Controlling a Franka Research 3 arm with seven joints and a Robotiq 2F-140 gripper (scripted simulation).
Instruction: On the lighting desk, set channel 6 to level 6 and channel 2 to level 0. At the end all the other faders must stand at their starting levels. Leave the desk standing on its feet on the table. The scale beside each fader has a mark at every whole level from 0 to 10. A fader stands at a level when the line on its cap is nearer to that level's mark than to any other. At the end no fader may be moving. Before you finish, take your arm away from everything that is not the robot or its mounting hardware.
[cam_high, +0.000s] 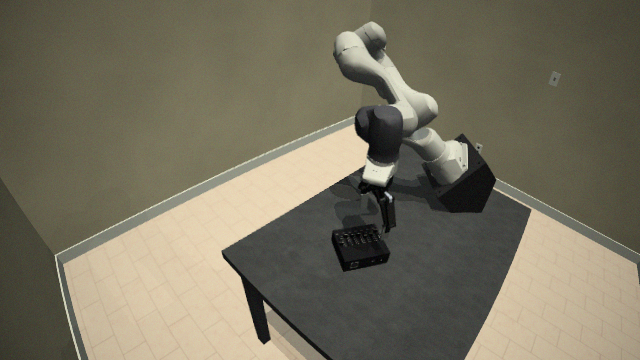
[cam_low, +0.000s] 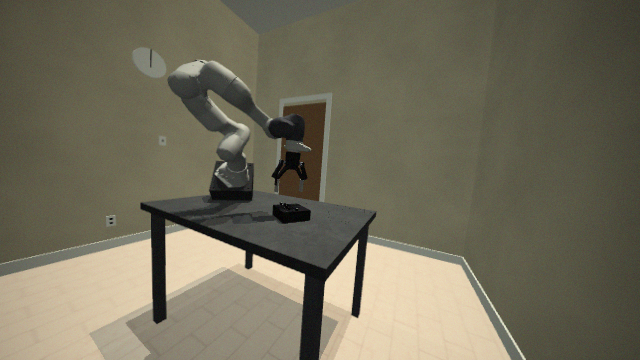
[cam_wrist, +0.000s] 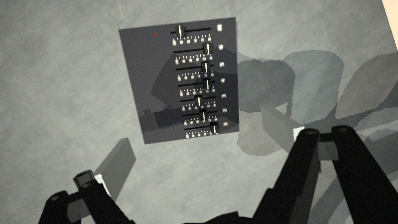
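The lighting desk (cam_high: 362, 257) (cam_low: 292, 216) (cam_wrist: 150, 75) is a small black box standing on the dark table (cam_high: 400, 300) (cam_low: 250, 230) (cam_wrist: 60, 100). In the wrist view its top shows several faders in parallel rows, each with a scale of pale marks. The fader caps stand at differing places; one cap (cam_wrist: 180, 31) sits far off from the others, and another cap (cam_wrist: 215, 128) is nearest the pale buttons. I cannot read the channel numbers. My gripper (cam_high: 385, 227) (cam_low: 288, 189) (cam_wrist: 196, 133) is open and empty. It hangs a little above the desk, over its edge nearer the robot base, touching nothing.
The robot's black base block (cam_high: 467, 180) (cam_low: 231, 187) stands on the table's back corner. The table's edge and the tiled floor (cam_wrist: 392, 15) show at the upper right of the wrist view. A brown door (cam_low: 312, 150) is behind the table.
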